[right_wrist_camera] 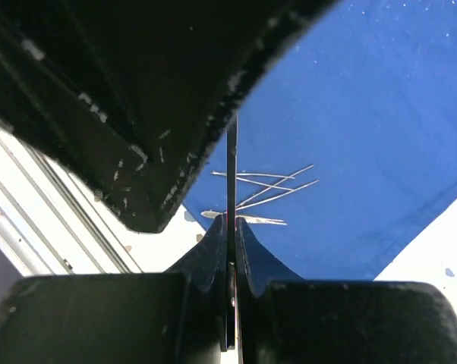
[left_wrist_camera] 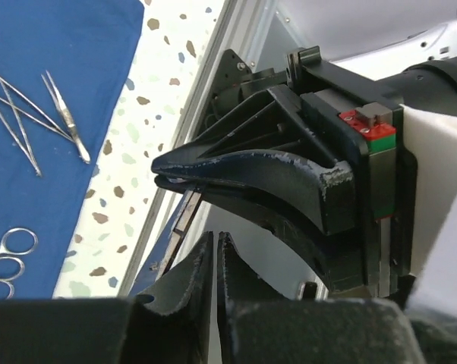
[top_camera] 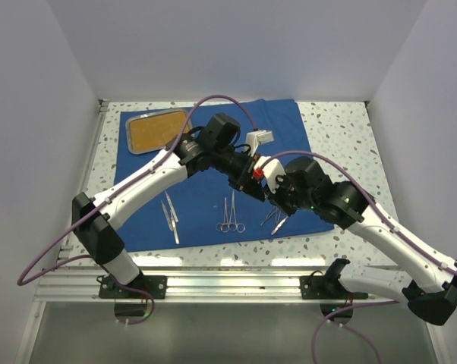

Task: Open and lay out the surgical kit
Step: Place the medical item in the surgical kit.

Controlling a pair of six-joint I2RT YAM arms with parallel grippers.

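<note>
The royal-blue cloth [top_camera: 282,129] lies spread flat on the table. The steel tray [top_camera: 156,130] with its orange-brown inside sits on the cloth's far left corner. Tweezers [top_camera: 170,216], ring-handled clamps [top_camera: 230,216] and more thin tools [top_camera: 276,220] lie along the cloth's near edge. My two grippers meet above the cloth's middle. My right gripper [right_wrist_camera: 231,224] is shut on a thin flat metal instrument [right_wrist_camera: 231,167], seen edge-on. My left gripper [left_wrist_camera: 215,250] is shut with nothing visible between its fingers, tip to tip with the right gripper [top_camera: 260,191].
The speckled table [top_camera: 342,129] shows to the right of the cloth and along its near edge. A metal rail [top_camera: 213,284] runs along the table's front. White walls close in the left, back and right sides.
</note>
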